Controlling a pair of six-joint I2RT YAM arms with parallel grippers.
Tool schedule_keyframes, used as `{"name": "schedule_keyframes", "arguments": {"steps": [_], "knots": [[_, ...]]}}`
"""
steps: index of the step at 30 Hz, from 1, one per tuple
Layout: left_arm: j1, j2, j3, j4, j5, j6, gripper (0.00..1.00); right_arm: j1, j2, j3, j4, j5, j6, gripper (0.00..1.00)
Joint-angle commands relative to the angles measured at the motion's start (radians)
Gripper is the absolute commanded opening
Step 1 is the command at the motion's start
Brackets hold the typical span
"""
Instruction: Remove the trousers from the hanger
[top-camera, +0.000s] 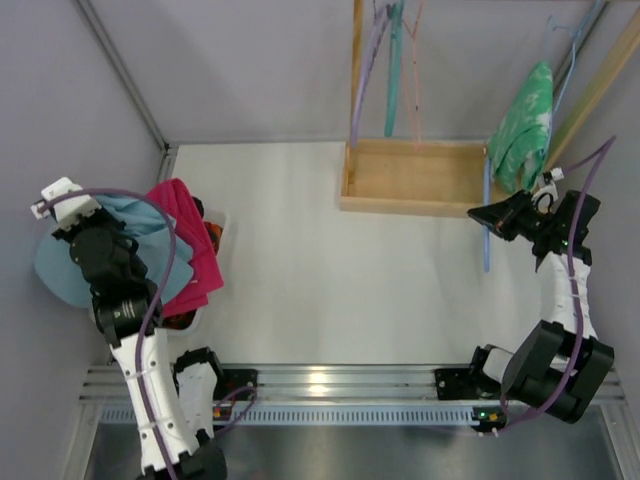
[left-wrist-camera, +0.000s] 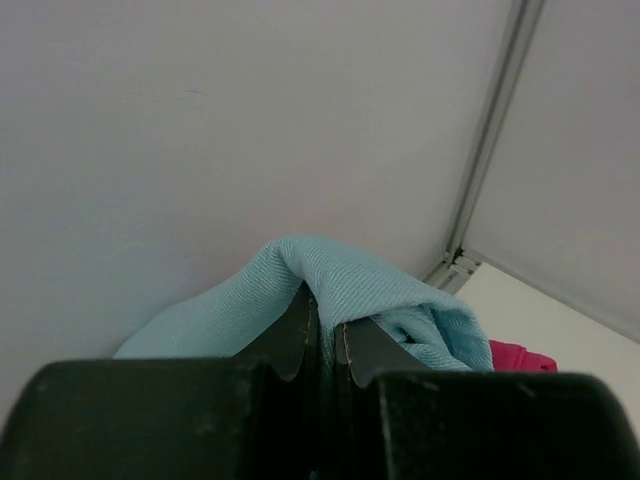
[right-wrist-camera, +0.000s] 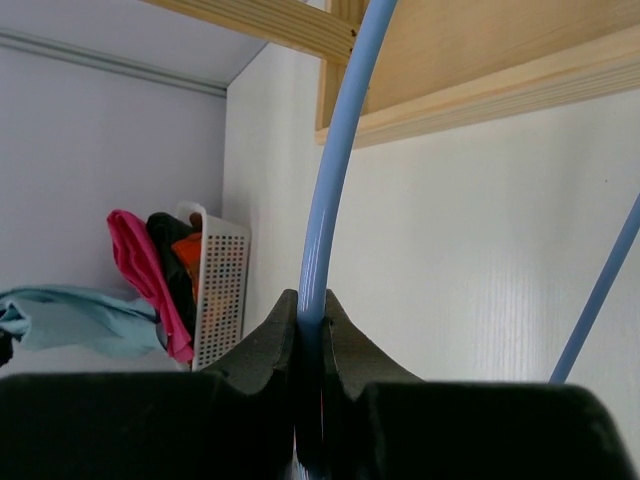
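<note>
The light blue trousers (top-camera: 70, 270) hang at the far left, beside the wall, off the hanger. My left gripper (top-camera: 68, 212) is shut on a fold of them; in the left wrist view the cloth (left-wrist-camera: 350, 285) drapes over my closed fingertips (left-wrist-camera: 322, 318). My right gripper (top-camera: 492, 214) is shut on the bare light blue hanger (top-camera: 487, 245) in front of the wooden rack. In the right wrist view the hanger's rod (right-wrist-camera: 330, 190) runs up from between my closed fingers (right-wrist-camera: 310, 305), and the trousers (right-wrist-camera: 75, 318) show far off at the left.
A white perforated basket (right-wrist-camera: 222, 290) at the table's left holds pink (top-camera: 190, 240), black and orange clothes. A wooden rack tray (top-camera: 415, 178) stands at the back. A green garment (top-camera: 525, 125) hangs at the back right. Walls close in on both sides.
</note>
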Motion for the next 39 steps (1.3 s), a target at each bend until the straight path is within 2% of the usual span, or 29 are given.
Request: {"name": "schedule_keyframes", "arguments": {"steps": [1, 4, 11, 15, 16, 19, 20, 23, 24, 25, 26, 28, 29, 33, 39], "knots": [[0.003, 0.138, 0.008, 0.287, 0.158, -0.087, 0.00, 0.015, -0.071, 0.087, 0.004, -0.006, -0.026, 0.00], [0.003, 0.241, 0.025, 0.314, 0.325, -0.141, 0.00, 0.017, -0.103, 0.118, -0.028, -0.003, -0.031, 0.00], [-0.034, 0.506, 0.029, 0.317, 0.336, -0.162, 0.00, 0.025, -0.158, 0.182, -0.083, -0.013, -0.026, 0.00], [-0.073, 0.554, -0.024, 0.319, 0.326, -0.136, 0.05, 0.035, -0.187, 0.220, -0.088, -0.015, -0.016, 0.00], [-0.085, 0.557, -0.042, 0.319, 0.323, -0.127, 0.09, 0.038, -0.190, 0.228, -0.089, -0.015, -0.014, 0.00], [-0.119, 0.537, -0.048, 0.307, 0.329, -0.116, 0.32, 0.055, -0.190, 0.265, -0.103, -0.020, -0.013, 0.00], [-0.122, 0.529, -0.045, 0.302, 0.330, -0.112, 0.46, 0.058, -0.192, 0.274, -0.108, -0.017, -0.014, 0.00], [-0.126, 0.494, 0.001, 0.243, 0.344, -0.081, 0.62, 0.075, -0.190, 0.319, -0.128, -0.012, -0.014, 0.00], [-0.126, 0.488, 0.022, 0.216, 0.347, -0.057, 0.73, 0.081, -0.190, 0.343, -0.135, -0.004, -0.013, 0.00], [-0.128, 0.476, 0.071, 0.158, 0.353, -0.047, 0.89, 0.097, -0.189, 0.357, -0.141, 0.000, -0.013, 0.00], [-0.126, 0.471, 0.094, 0.134, 0.381, -0.035, 0.98, 0.106, -0.190, 0.381, -0.143, 0.006, -0.005, 0.00], [-0.129, 0.454, 0.153, 0.062, 0.395, -0.008, 0.99, 0.139, -0.189, 0.407, -0.155, 0.037, 0.000, 0.00], [-0.131, 0.430, 0.166, 0.051, 0.455, -0.001, 0.99, 0.152, -0.180, 0.436, -0.158, 0.046, 0.004, 0.00], [-0.154, 0.371, 0.209, 0.035, 0.508, -0.003, 0.99, 0.222, -0.134, 0.512, -0.171, 0.123, 0.024, 0.00], [-0.240, 0.318, 0.217, 0.034, 0.522, -0.023, 0.99, 0.305, -0.002, 0.618, 0.038, 0.129, 0.251, 0.00]]}}
